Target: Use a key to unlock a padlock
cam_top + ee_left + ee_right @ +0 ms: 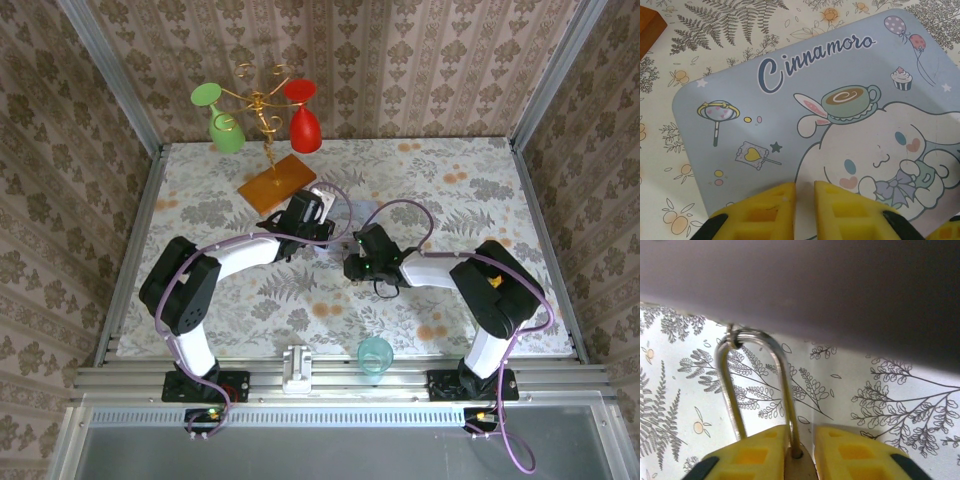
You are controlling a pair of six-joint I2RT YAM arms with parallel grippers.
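The padlock (785,390) hangs by its thin silvery shackle from a small ring at the edge of the pastel tin box (815,285). Its brass body sits between the yellow fingers of my right gripper (802,432), which is shut on it. From above, the right gripper (352,266) is at the table's middle, close to the left one. My left gripper (805,187) hovers over the box's blue cartoon lid (790,100). Its fingers are shut to a narrow slit with nothing visible between them. The key is hidden.
A gold wire stand (262,110) holding a green and a red glass rises from a wooden base (278,183) behind the left gripper (308,218). That base's corner (647,27) is also in the left wrist view. A teal cup (376,357) stands at the near edge.
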